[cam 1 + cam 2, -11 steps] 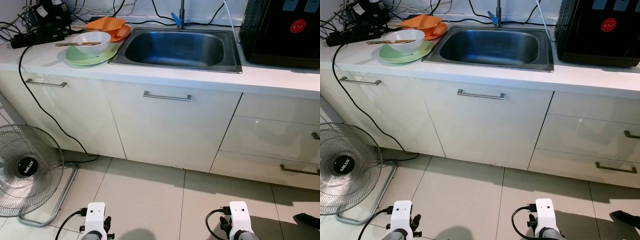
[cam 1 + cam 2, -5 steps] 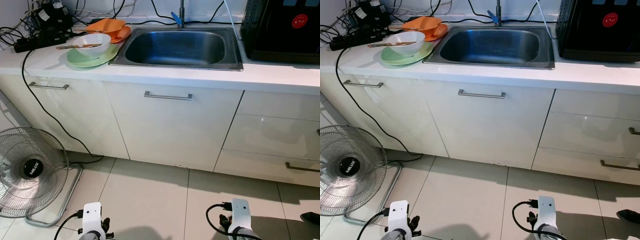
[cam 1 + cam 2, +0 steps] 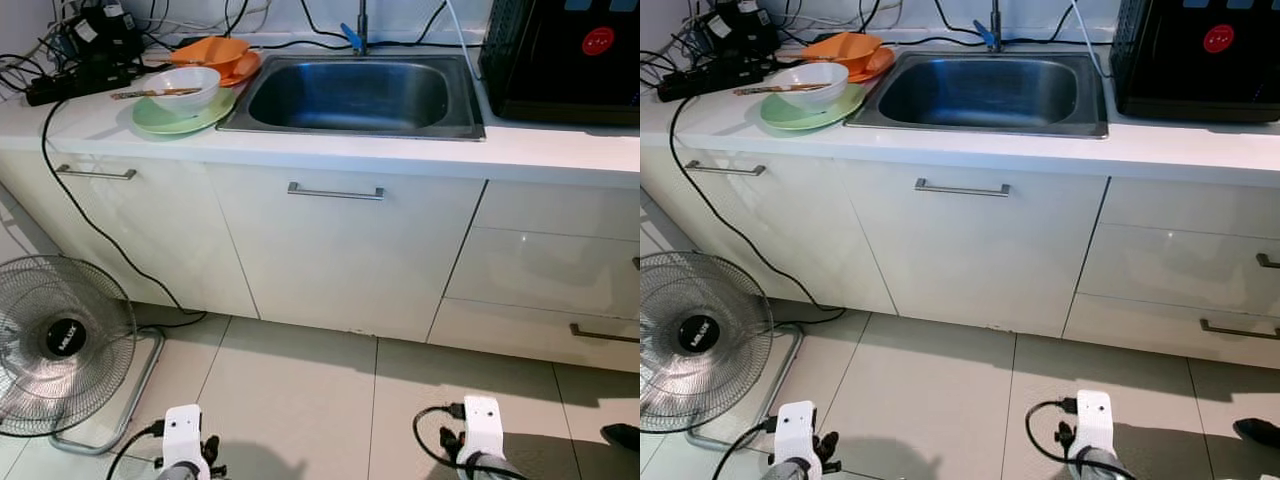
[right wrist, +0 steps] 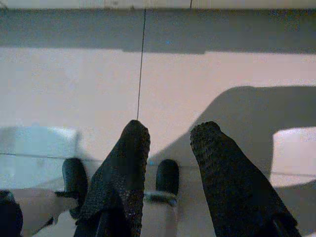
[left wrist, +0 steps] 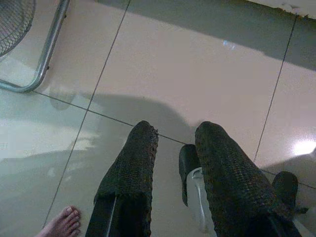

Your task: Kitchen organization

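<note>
Left eye view showed the white bowl [image 3: 182, 88] sitting upright on a green plate [image 3: 170, 117] at the tabletop's [image 3: 330, 148] left end, just beside the sink [image 3: 355, 95], with orange dishes [image 3: 215, 52] behind it. A utensil [image 3: 150, 92] lay across the bowl's rim, its long axis running left to right. The bowl looked rigid, light and breakable, probably slick; the rim seemed the best place to grip, after lifting the loose utensil away. Both arms hung low over the floor tiles [image 3: 290, 400]: the left hand [image 5: 175, 143] and the right hand [image 4: 168, 140] each had fingers parted and held nothing.
</note>
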### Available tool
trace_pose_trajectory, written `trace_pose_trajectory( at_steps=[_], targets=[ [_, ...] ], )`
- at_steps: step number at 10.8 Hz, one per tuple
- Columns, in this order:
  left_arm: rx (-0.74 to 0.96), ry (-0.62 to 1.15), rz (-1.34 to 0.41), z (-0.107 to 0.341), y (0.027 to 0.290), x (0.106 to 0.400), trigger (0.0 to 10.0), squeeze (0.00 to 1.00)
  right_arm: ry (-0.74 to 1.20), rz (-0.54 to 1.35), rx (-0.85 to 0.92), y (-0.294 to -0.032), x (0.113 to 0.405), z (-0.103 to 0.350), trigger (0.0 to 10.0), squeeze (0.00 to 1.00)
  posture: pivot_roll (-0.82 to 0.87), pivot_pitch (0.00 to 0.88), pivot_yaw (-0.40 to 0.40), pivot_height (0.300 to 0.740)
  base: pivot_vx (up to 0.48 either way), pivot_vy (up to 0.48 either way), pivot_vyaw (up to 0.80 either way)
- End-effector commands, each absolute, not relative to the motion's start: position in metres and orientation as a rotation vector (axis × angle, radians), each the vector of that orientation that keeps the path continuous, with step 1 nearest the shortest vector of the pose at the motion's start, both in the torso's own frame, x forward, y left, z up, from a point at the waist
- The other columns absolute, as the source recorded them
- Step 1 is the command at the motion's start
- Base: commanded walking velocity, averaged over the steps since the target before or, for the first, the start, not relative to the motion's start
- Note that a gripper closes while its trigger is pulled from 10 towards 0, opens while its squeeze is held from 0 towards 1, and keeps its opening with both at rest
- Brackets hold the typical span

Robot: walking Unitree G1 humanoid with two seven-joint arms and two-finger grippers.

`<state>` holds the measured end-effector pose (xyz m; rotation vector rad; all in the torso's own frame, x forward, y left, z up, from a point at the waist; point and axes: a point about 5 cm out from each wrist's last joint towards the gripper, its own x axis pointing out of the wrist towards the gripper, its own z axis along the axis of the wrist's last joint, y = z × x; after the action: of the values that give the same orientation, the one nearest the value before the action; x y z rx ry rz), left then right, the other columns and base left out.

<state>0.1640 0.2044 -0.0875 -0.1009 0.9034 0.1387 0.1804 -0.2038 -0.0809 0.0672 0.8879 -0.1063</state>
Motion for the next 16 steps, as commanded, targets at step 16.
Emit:
trace_pose_trajectory(
  at_steps=[16],
  targets=[
    [-0.07,0.169,0.028,0.026,0.209,0.28,10.0,0.0,-0.048,-0.002,0.054,-0.204,0.322,0.086,10.0,0.0,0.01,0.0,0.102,0.74,0.0,0.0,0.0]
  ],
)
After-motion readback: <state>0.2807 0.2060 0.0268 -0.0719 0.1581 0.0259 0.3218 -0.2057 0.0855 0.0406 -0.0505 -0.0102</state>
